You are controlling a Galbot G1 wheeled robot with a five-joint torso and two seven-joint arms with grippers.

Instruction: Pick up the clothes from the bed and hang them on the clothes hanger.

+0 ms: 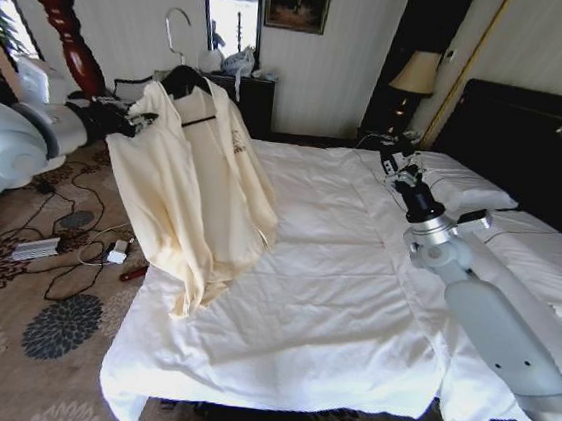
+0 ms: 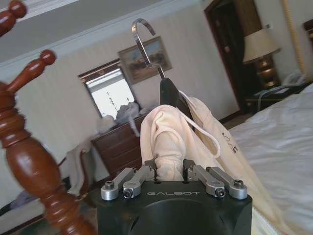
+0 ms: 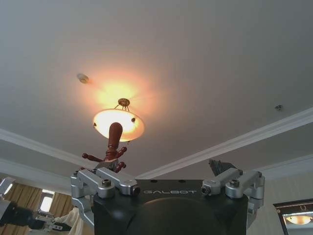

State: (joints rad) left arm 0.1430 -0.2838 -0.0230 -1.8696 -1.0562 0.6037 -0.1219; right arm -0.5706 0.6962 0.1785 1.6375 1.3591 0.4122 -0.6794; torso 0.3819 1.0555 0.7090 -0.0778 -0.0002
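The left arm comes in from the left edge of the head view, reaching right; its left gripper (image 2: 168, 169) has its fingers (image 2: 146, 171) pinched tight on the clothes (image 1: 199, 177); the right arm rises from the lower right corner, bent at the elbow; the right gripper (image 1: 395, 160) points upward, fingers (image 3: 110, 183) spread wide apart.

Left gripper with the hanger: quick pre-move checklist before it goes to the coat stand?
1. Left gripper shut on the clothes at a shoulder: ok.
2. Clothes seated on the clothes hanger, both shoulders draped: ok.
3. Silver hook free and upright, not snagged: ok.
4. Wooden coat stand beside the gripper, hook not yet on a peg: not ok.
5. Hem off the bed: not ok, the lower edge rests on the duvet.
6. Right gripper raised over the bed, away from the clothes: ok.
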